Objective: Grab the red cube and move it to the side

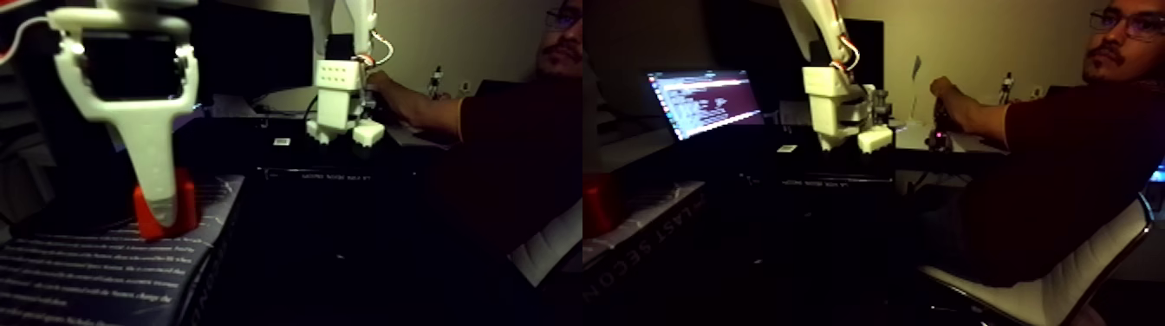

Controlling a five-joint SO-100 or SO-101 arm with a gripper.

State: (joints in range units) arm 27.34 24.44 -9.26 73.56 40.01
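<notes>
1. item: small bright red-orange cube [165, 212], matte, sharp-edged. location: on top of a dark printed book or box [104, 269], at about 8 o'clock in the left half of the fixed view; its edge also shows at 9 o'clock in the right half.
2. item: white plastic two-finger gripper [159, 208], close to the lens. one broad white finger [152, 165] runs down across the front of the cube and overlaps its middle. the second finger cannot be made out, so whether the gripper is clamped on the cube or loose around it cannot be told.
3. item: second white plastic arm [340, 95] standing on a dark desk at 12 o'clock in the left half, a person's hand [379, 82] beyond it to the right.
4. item: lit laptop screen [704, 102], at 11 o'clock in the right half.
5. item: seated person in a dark shirt [1057, 173], white chair [1066, 277] beneath.
6. progress, judged: approach done, finger at the cube. cube rests on the book, not lifted.
7. remaining, judged: confirm the grasp, lift, carry sideways, set down.
</notes>
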